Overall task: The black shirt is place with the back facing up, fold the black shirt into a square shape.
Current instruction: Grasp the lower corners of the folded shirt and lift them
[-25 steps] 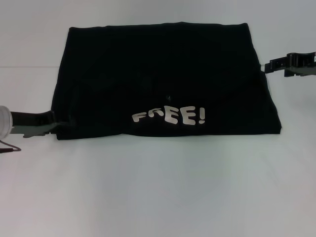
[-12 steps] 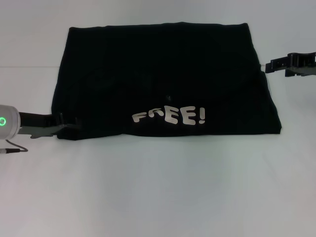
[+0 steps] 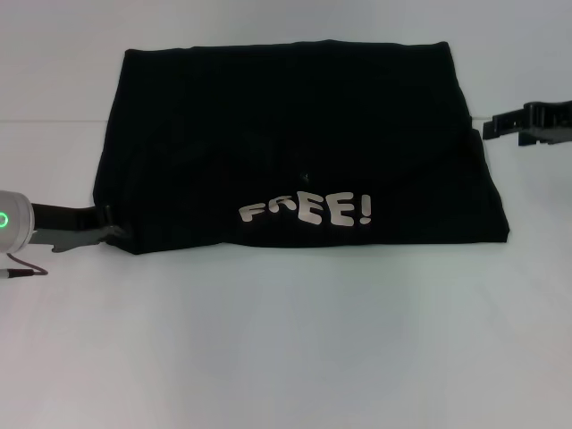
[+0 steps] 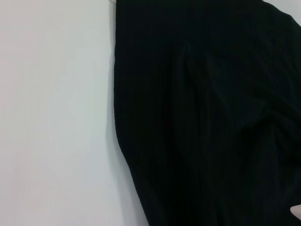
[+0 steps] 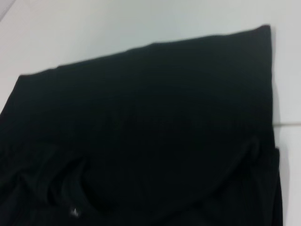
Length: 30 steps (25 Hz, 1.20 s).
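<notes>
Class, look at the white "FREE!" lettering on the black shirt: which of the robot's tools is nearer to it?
Left. The left tool sits at the black shirt's near-left corner, roughly level with the FREE! lettering. The right tool is off the shirt's right edge, farther back.

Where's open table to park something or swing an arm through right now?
The wide table strip in front of the black shirt is bare. Narrower strips lie behind it and at both sides, but the left gripper crowds its near left corner and the right gripper its right edge.
</notes>
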Motion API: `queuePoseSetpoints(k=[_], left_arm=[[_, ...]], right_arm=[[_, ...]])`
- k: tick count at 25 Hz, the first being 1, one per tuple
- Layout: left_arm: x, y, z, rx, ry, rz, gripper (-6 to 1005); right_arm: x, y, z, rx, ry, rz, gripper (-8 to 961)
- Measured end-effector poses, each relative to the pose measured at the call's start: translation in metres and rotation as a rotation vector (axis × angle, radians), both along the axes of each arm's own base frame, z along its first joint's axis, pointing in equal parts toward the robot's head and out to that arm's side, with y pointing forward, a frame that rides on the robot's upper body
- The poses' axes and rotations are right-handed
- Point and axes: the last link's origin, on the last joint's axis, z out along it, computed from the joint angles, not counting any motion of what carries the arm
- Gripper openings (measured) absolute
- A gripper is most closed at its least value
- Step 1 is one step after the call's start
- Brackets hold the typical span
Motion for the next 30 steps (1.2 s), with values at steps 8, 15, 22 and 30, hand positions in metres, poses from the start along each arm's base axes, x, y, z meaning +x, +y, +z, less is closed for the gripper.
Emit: queuePoseSetpoints(k=[8, 15, 22, 30], left_arm=[[0.001, 0.002, 0.003, 0.009, -0.004, 0.005, 49], [0.006, 0.005, 0.003, 0.007, -0.005, -0.007, 1], [0.007, 0.006, 0.002, 0.012, -0.007, -0.006, 5], [0.006, 0.005, 0.001, 0.012, -0.011, -0.003, 9]], right_arm=[[0.020, -0.020, 0.003, -0.132, -0.098, -0.066, 617], [0.038, -0.028, -0.009, -0.133, -0.130, -0.091, 610], [0.043, -0.027, -0.042, -0.121, -0.134, -0.057, 603], [0.037, -0.027, -0.054, -0.114, -0.119, 0.011, 595]])
